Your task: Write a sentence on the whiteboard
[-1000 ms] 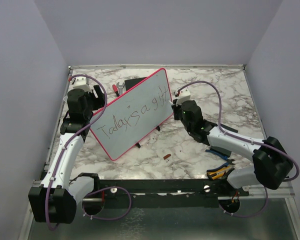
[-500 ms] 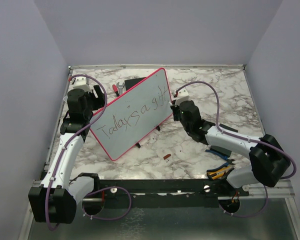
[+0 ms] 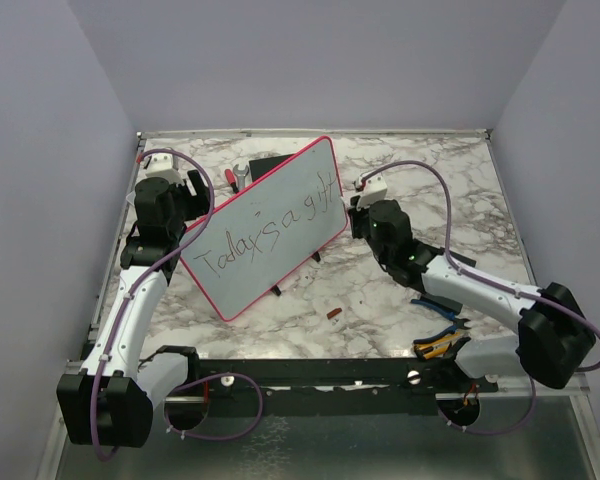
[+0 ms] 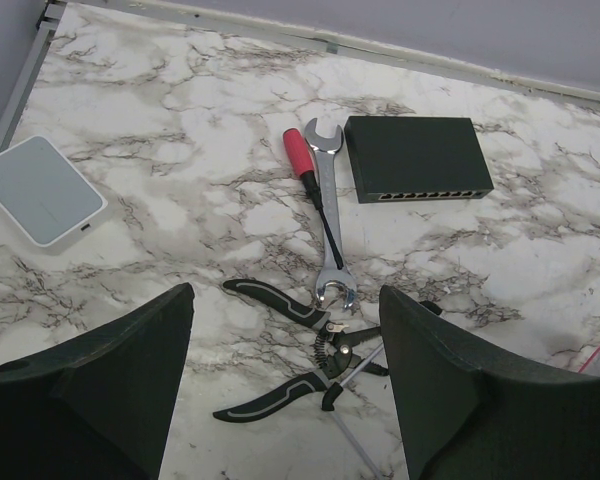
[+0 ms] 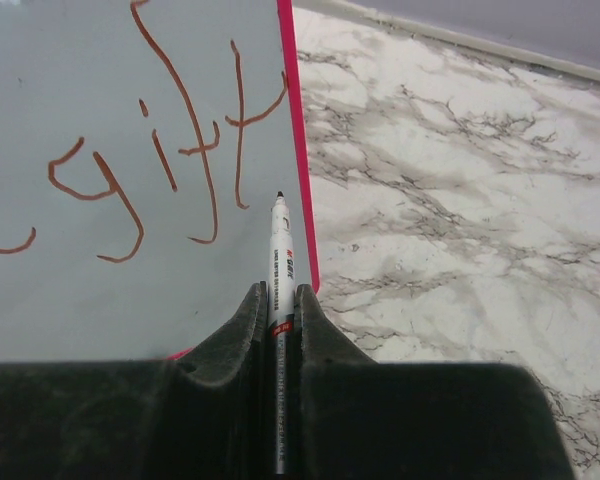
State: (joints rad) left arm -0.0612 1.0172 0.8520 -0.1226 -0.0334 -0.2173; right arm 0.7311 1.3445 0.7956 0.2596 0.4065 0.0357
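Since half a second back, my right arm has drawn away to the right, its elbow swinging outward, so the right gripper (image 3: 360, 207) now sits just off the whiteboard's (image 3: 270, 225) far-right end; the left arm has not shifted. The whiteboard stands propped at a slant on the marble table (image 3: 400, 290), running from near left to far right. The sentence (image 3: 268, 232) "Today's a gift" looks complete along its length. In the right wrist view the right gripper (image 5: 278, 300) is clamped on a marker (image 5: 280, 250), whose bare tip points at the white surface just beside the last "t". I cannot tell whether the tip touches the surface. The left gripper (image 4: 285, 300) has its fingers spread with nothing between them. It faces the wrench (image 4: 328, 210), red-handled screwdriver (image 4: 300, 160) and pliers (image 4: 290, 350) lying behind the board, so I judge the board is not braced. My worry is a stray mark: any drift left with the tip this close would streak across "gift" or smear the wet ink. A forward nudge against the frame could also slide or tip the unheld board, since it rests only on small feet. I would lift clear first, and keep the uncapped tip off the table too.
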